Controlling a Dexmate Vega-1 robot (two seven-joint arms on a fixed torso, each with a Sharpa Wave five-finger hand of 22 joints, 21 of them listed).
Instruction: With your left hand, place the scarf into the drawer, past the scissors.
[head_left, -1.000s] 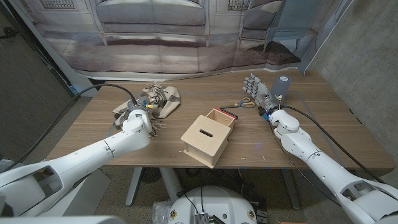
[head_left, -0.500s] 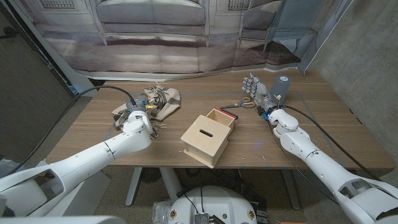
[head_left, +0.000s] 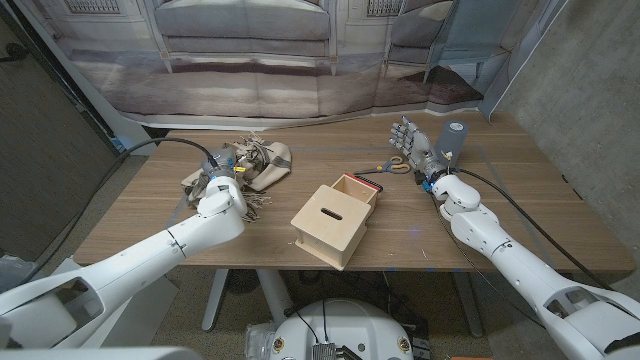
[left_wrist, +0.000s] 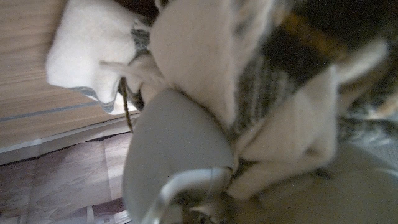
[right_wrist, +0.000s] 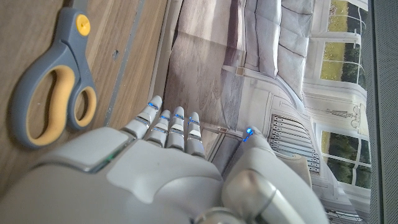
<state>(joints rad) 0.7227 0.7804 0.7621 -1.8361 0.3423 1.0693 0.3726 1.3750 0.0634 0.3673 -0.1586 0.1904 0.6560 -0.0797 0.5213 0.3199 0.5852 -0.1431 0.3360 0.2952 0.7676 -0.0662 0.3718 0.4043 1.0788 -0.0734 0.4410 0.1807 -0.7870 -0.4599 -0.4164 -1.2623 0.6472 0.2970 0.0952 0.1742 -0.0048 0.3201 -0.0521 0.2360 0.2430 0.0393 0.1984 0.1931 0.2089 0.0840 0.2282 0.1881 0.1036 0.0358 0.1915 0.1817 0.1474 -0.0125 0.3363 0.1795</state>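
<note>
Scarf (head_left: 248, 163) lies bunched on the desk (head_left: 150, 215), well left of the drawer (head_left: 337, 220). Left hand (head_left: 222, 180) sits on its near edge, fingers buried in cloth; grip cannot be told. Drawer lies right of it. Right hand (head_left: 408, 138) stands spread by the scissors (head_left: 395, 166), beyond the drawer.

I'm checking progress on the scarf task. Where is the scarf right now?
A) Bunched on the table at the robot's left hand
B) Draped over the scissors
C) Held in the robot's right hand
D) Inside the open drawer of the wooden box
A: the scarf lies bunched on the table at the left hand, apart from the wooden box and the scissors.
</note>
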